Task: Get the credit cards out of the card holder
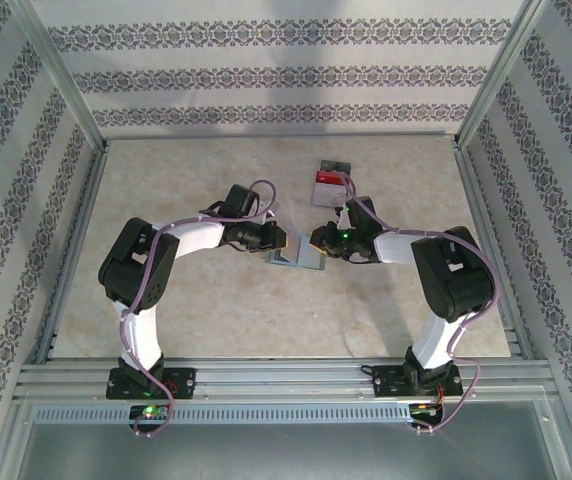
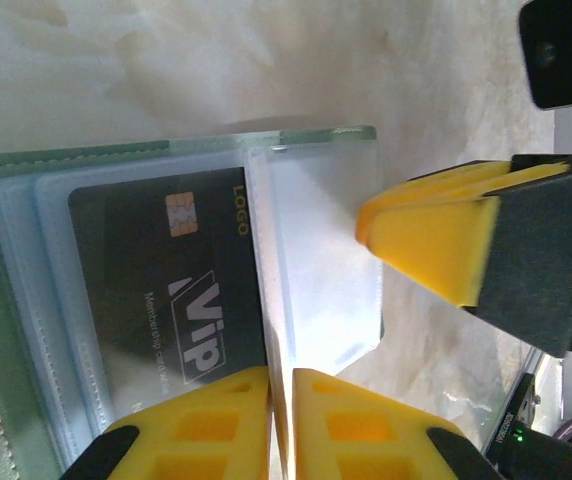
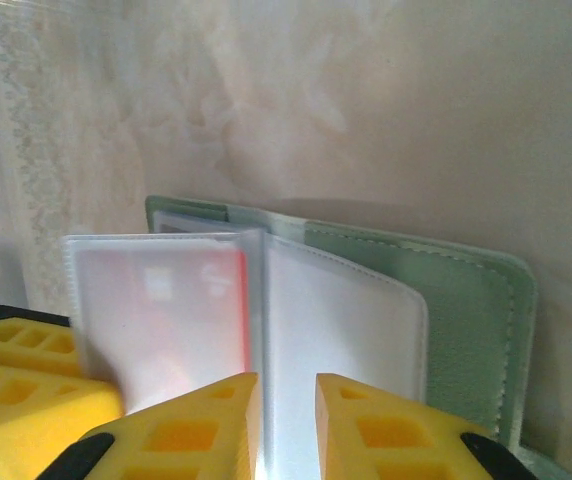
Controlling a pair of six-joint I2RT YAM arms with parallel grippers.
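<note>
The card holder (image 1: 299, 261) lies open mid-table between both grippers, its green cover (image 3: 466, 310) flat and its clear sleeves fanned up. A black VIP credit card (image 2: 166, 270) sits in one sleeve. A red card (image 3: 166, 310) shows through another. My left gripper (image 2: 281, 375) is slightly open around the edge of an upright clear sleeve (image 2: 326, 250). My right gripper (image 3: 286, 380) stands slightly open astride a clear sleeve (image 3: 341, 330), which runs between its fingers with a gap beside it. One right finger (image 2: 426, 240) hovers just right of the sleeve that the left straddles.
A small stack of red, grey and dark cards (image 1: 330, 182) lies behind the holder, towards the back of the table. Metal frame rails (image 1: 71, 240) and patterned walls enclose the beige tabletop (image 1: 196, 180) on three sides.
</note>
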